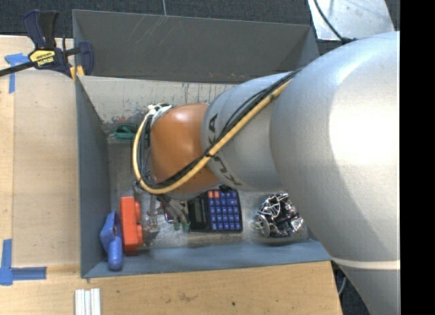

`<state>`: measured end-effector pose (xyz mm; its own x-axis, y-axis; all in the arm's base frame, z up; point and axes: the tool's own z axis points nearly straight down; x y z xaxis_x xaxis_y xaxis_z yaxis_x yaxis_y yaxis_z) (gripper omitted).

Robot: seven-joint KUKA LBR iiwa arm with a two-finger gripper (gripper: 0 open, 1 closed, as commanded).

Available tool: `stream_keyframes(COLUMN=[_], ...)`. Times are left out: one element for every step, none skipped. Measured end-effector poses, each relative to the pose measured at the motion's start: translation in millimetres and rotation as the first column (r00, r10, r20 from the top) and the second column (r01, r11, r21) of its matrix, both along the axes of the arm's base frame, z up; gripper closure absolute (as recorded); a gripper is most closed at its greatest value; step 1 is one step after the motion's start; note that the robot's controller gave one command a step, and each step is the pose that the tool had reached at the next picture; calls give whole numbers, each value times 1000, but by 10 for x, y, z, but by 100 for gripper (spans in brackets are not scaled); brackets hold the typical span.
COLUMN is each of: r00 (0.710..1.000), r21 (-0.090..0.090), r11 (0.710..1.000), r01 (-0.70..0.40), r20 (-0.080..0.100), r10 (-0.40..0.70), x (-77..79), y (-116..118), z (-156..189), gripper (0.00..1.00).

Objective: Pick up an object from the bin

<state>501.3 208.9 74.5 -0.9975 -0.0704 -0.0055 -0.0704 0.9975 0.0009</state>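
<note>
— What's nearest?
— The orange block [130, 224], just beside the jaws; a blue-keyed calculator [216, 211] lies on their other side.
— Wide or narrow?
— Can't tell under the orange cover [178, 147]. Centre on one thing before closing.

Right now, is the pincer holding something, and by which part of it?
It cannot be told. The pincer sits low between an orange block and a blue-keyed calculator, mostly hidden under the arm's orange cover.
</note>
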Motion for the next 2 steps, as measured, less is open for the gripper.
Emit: stream_keyframes(r00=[977, 952], r21=[-1, -3], r11=[977, 952], r01=[211, 307], r20=[-3, -4], r10=[-211, -307], x=[-55, -21], y=[68, 83], z=[5, -6], gripper=[0, 0])
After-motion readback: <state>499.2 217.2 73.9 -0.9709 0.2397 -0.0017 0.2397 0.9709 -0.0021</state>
